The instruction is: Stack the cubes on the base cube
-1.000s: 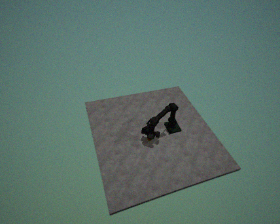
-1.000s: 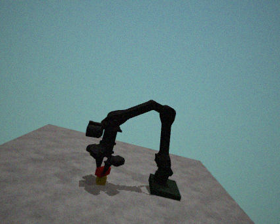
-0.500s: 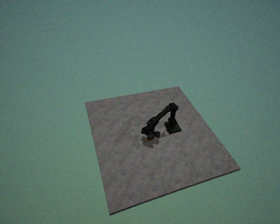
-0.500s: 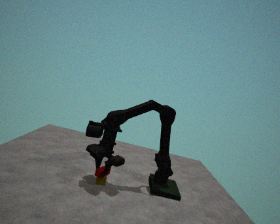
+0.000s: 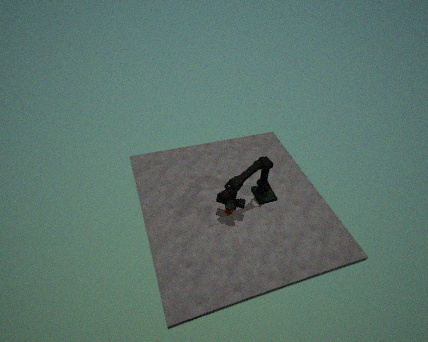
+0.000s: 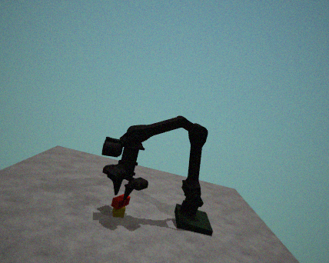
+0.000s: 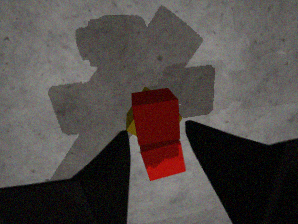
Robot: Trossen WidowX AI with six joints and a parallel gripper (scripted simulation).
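Note:
The yellow base cube (image 6: pixel 118 212) (image 7: pixel 131 124) stands on the floor, mostly hidden under two red cubes. One red cube (image 7: pixel 156 122) sits between the finger line in the wrist view. The other red cube (image 7: pixel 169 167) is just below it in that view, partly shaded. They show as one red patch in the exterior view, above the yellow cube. The gap between them is hard to judge, and so is whether both are level. My gripper (image 6: pixel 121 195) (image 7: pixel 157 131) is open, with floor showing between each finger and the red cubes. Its fingertips are near cube height.
The arm's green base (image 6: pixel 194 224) (image 5: pixel 264 195) stands to the right of the cubes in the top and exterior views. The arm arches over from there. The gripper's shadow falls on the grey floor (image 5: pixel 246 260) around the cubes.

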